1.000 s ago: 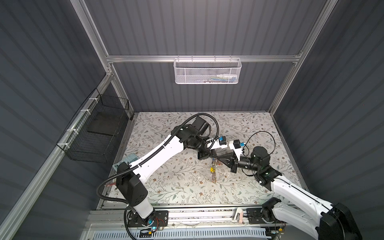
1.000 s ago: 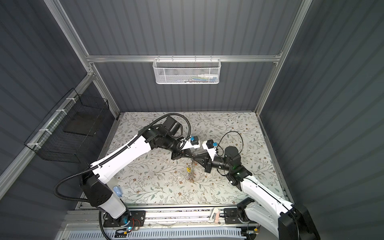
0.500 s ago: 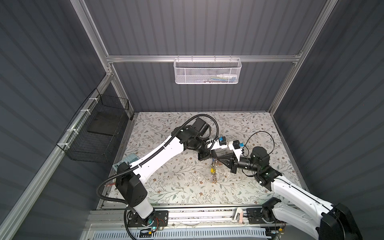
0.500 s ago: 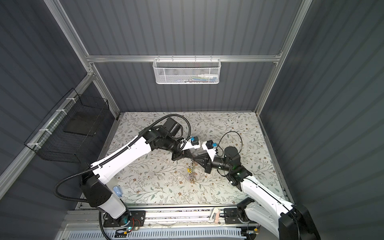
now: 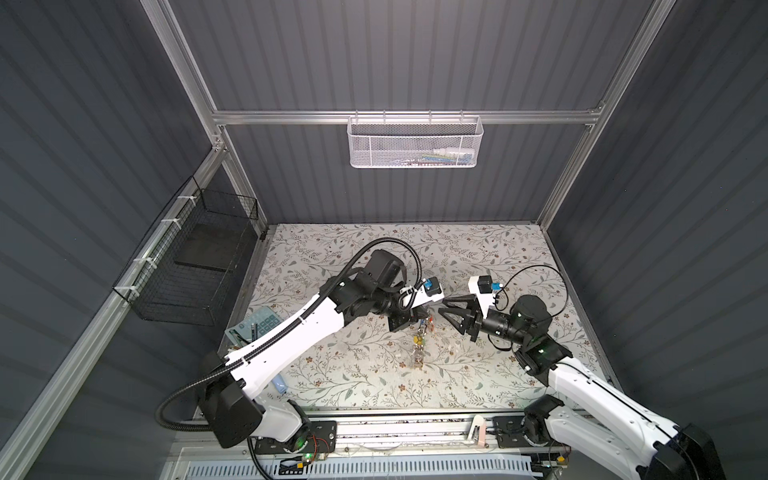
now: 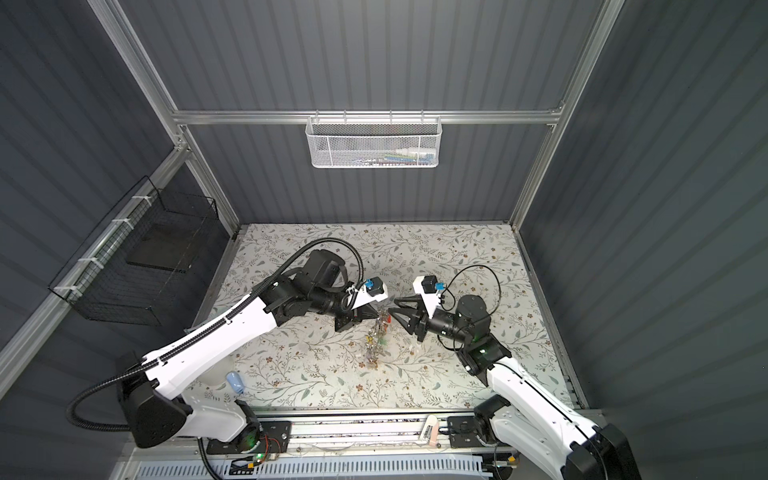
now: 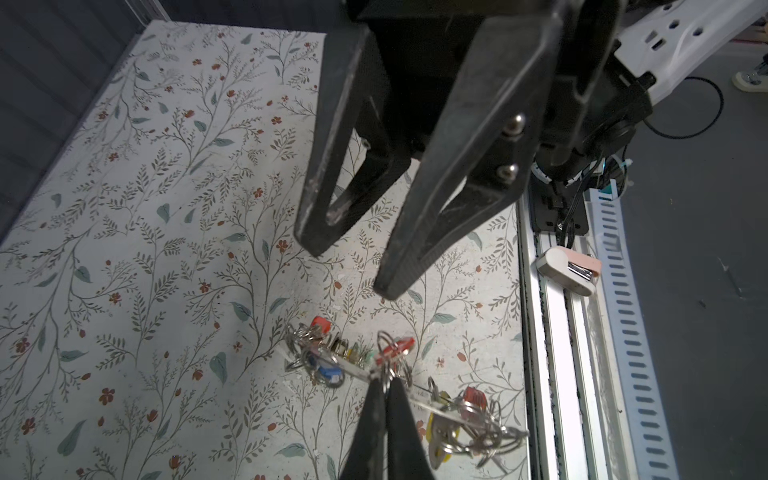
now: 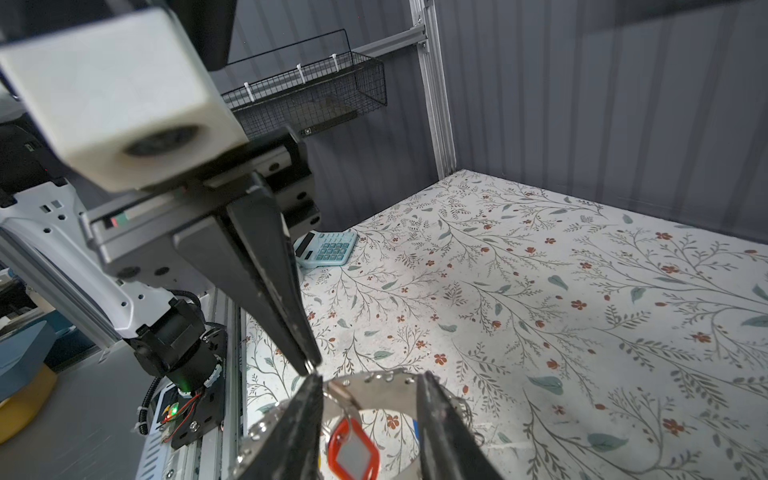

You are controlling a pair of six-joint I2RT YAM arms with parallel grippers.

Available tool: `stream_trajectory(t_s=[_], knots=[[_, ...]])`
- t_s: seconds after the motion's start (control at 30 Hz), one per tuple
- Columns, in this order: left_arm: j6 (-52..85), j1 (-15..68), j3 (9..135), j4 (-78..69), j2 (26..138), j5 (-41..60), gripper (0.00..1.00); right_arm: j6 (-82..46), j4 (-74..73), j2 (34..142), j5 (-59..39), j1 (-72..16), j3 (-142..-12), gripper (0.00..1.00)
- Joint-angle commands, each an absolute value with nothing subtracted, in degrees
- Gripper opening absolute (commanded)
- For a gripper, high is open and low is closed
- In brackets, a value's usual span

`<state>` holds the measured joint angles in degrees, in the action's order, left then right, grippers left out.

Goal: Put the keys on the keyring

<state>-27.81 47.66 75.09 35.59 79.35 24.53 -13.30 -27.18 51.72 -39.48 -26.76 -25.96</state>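
Note:
The keyring (image 8: 374,386), a flat grey metal disc with small rings and coloured tags along its rim, hangs on edge over the table in both top views (image 5: 419,345) (image 6: 376,340). My left gripper (image 7: 385,380) (image 5: 420,321) is shut on its upper rim (image 7: 349,369). Of the keys, an orange-red tag (image 8: 353,451) (image 7: 399,347) dangles from the rim right beside that pinch; the metal keys themselves I cannot make out. My right gripper (image 8: 370,399) (image 7: 353,268) (image 6: 392,311) is open, its fingers pointing at the disc and the tag but stopping short of them, gripping nothing.
A pale blue calculator (image 8: 328,247) (image 5: 259,326) lies near the table's left edge. A black wire basket (image 5: 195,257) hangs on the left wall, a white mesh basket (image 5: 415,143) on the back rail. A pink and white object (image 7: 569,270) sits on the front rail.
My right gripper was shut against the keyring next to the left gripper and has now opened. The left gripper has closed fully and shifted a little to the left with the keyring.

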Motion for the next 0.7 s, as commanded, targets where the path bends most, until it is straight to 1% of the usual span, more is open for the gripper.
stream_trajectory(t_s=[0.0, 0.17, 0.43, 0.57, 0.67], knots=[[-23.1, 47.83, 71.91, 24.81, 75.8, 24.23, 0.0, -14.22, -29.55, 51.92, -41.46, -26.7, -26.71, 0.43], [-20.77, 47.82, 67.64, 18.83, 72.57, 24.75, 0.0, -15.62, -32.14, 53.41, -45.18, -26.89, -26.48, 0.46], [-18.71, 47.77, 65.41, 14.79, 71.07, 25.08, 0.0, -16.04, -33.13, 54.77, -47.85, -27.41, -26.89, 0.45], [-18.54, 47.72, 65.64, 14.94, 71.28, 25.63, 0.0, -15.74, -32.76, 55.08, -48.07, -27.6, -27.11, 0.43], [-18.53, 47.56, 65.73, 15.14, 71.45, 25.24, 0.0, -15.52, -32.04, 55.22, -48.01, -27.63, -27.45, 0.37]])
